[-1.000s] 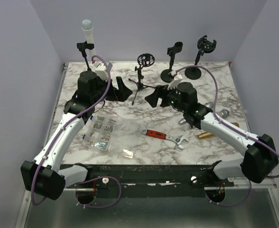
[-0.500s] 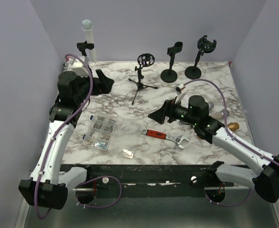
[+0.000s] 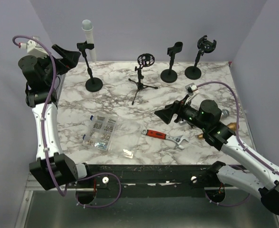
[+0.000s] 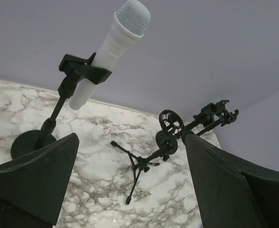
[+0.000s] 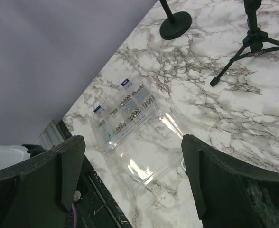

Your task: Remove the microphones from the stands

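Left hand [image 3: 69, 55], fingers [image 4: 35, 180] apart, near microphone [image 4: 112, 47]

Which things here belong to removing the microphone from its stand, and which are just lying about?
Job: white microphone; its stand.
Lying about: wrench; clear parts box; tripod stand; empty clip stand.

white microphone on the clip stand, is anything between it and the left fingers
Nothing visible does. The left gripper is open and raised beside the white microphone, tilted in its black clip stand; the left wrist view shows only air between the fingers and it. The black tripod stand sits lower and to the right.
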### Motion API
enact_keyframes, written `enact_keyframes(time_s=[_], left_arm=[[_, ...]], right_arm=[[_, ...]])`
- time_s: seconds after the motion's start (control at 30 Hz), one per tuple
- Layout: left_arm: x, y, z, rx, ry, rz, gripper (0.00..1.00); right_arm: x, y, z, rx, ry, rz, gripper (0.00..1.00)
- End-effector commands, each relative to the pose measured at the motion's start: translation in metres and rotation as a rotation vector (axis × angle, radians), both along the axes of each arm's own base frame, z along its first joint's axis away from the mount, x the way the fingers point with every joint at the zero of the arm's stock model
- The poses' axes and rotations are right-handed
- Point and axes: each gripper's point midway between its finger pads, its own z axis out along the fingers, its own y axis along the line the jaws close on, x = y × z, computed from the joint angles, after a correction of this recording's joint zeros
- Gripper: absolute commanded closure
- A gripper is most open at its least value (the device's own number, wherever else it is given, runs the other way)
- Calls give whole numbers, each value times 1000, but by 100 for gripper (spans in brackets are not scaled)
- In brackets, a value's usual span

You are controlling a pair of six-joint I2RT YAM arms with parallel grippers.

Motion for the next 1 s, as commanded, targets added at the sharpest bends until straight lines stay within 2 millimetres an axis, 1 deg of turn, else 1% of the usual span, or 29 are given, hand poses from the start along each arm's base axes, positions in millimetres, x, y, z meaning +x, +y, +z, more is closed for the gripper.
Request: enact_keyframes(time_s=[0.0, 0.1, 0.17, 0.2, 0.33, 0.53, 0.63, 0.77, 0.8, 0.9, 0.97], left_arm=[[30, 4, 46, 16, -180, -104, 1], [50, 3, 61, 44, -272, -181, 1], [67, 3, 62, 76, -314, -231, 1], [72, 2, 64, 90, -339, -252, 1], [101, 5, 53, 122, -348, -288, 1], [130, -7, 33, 203, -360, -298, 1], [140, -4, 25, 213, -344, -242, 1], [145, 7, 18, 243, -337, -166, 1], [149, 7, 17, 254, -331, -170, 1], [163, -3, 15, 317, -293, -206, 1], [170, -6, 14, 348, -294, -199, 1]], right_arm=[[5, -8, 6, -26, -7, -50, 10], [3, -9, 2, -37, 13, -50, 10], [4, -12, -3, -48, 27, -67, 10], [4, -14, -8, -64, 43, -77, 10], [7, -20, -12, -86, 59, -115, 10], [12, -22, -7, -122, 62, -132, 9], [17, -22, -5, -145, 60, -139, 9], [20, -20, -5, -145, 63, -145, 9], [20, -19, -4, -137, 64, -147, 9], [21, -18, -3, -118, 73, -147, 9], [21, -17, -4, -115, 80, -144, 9]])
